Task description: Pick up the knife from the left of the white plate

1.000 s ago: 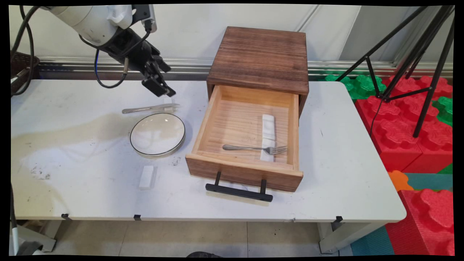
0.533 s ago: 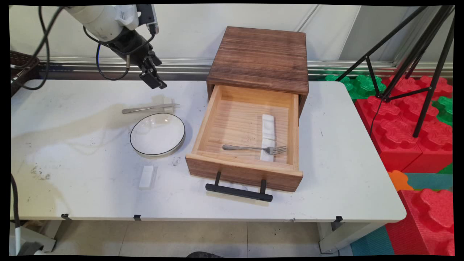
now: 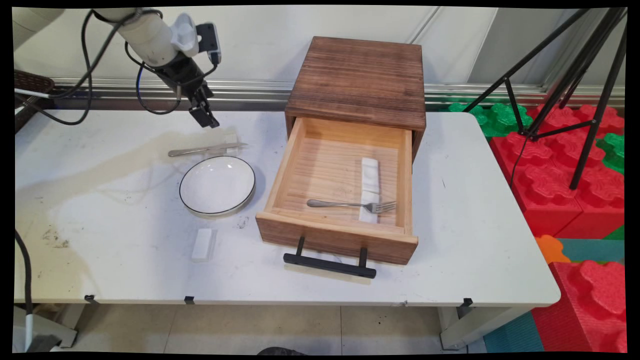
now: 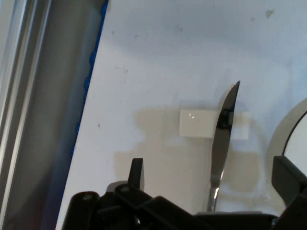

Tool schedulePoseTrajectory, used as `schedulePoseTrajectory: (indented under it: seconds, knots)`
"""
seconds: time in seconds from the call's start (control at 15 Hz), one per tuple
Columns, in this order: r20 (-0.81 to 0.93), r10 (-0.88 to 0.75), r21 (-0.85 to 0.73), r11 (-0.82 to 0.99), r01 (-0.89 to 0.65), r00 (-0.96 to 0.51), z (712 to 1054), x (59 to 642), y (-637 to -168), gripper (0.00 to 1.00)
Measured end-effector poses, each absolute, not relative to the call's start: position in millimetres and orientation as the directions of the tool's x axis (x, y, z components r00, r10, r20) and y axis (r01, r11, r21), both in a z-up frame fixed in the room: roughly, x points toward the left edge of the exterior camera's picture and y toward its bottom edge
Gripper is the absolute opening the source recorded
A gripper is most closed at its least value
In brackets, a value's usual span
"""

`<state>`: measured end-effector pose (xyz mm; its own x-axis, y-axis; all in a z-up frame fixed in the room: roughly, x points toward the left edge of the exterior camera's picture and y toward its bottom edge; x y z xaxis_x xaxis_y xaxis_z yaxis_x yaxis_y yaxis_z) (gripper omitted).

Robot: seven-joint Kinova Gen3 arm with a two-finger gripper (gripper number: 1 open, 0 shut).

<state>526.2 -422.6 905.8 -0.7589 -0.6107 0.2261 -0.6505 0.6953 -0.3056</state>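
Two fingers of your gripper [image 3: 206,119] spread wide, holding nothing, raised above worktop [image 3: 100,200]. Nearest below: knife [image 4: 221,143], blade resting on small white block [image 4: 196,123]. Plate [image 3: 217,185] just beside knife; drawer [image 3: 340,190] open, fork [image 3: 350,204] inside.

White table [image 3: 475,240], pale wall [image 3: 260,40], tiled floor [image 3: 300,330], red foam blocks [image 3: 565,175], black tripod [image 3: 590,75]

plate [image 3: 217,185] white, black rim | drawer [image 3: 340,200] light wood | knife [image 3: 206,149] silver
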Motion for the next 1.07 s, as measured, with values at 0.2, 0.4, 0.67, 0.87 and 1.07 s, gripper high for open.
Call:
schedulePoseTrajectory:
  seconds: [0.2,0.4,0.67,0.87,1.07]
  knots:
    - [0.197,-0.624,-0.296,0.698,-0.653,-0.756,892,536,-431,1.0]
    - [0.169,-0.634,-0.285,0.702,-0.653,-0.755,880,546,-439,1.0]
    - [0.143,-0.637,-0.259,0.714,-0.65,-0.757,865,553,-448,1.0]
    - [0.125,-0.635,-0.234,0.728,-0.645,-0.762,855,558,-452,1.0]
    - [0.099,-0.621,-0.205,0.752,-0.627,-0.778,842,562,-456,1.0]
